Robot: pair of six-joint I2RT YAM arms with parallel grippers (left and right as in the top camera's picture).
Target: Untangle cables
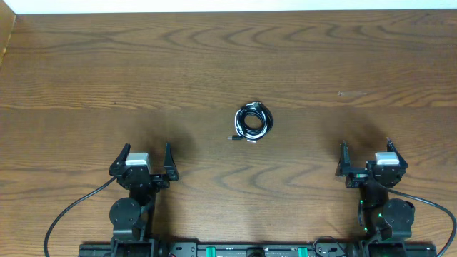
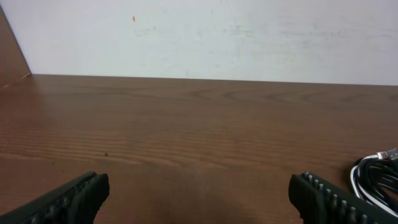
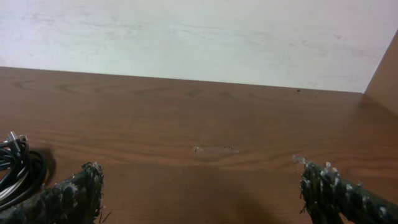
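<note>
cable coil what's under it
The cable coil lies flat on the wooden table; only wood shows around it. Whatever sits beneath the overlapping black and white loops is covered.

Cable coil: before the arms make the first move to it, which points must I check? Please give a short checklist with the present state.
1. Coil lies on the table, between the arms: ok.
2. Left gripper open and empty: ok.
3. Right gripper open and empty: ok.
4. A plug end sticks out at the coil's lower left, free to grasp: ok.
5. How the cords cross inside the coil: cannot tell.
6. Coil centred in the wrist views: not ok, only at the frame edges.
</note>
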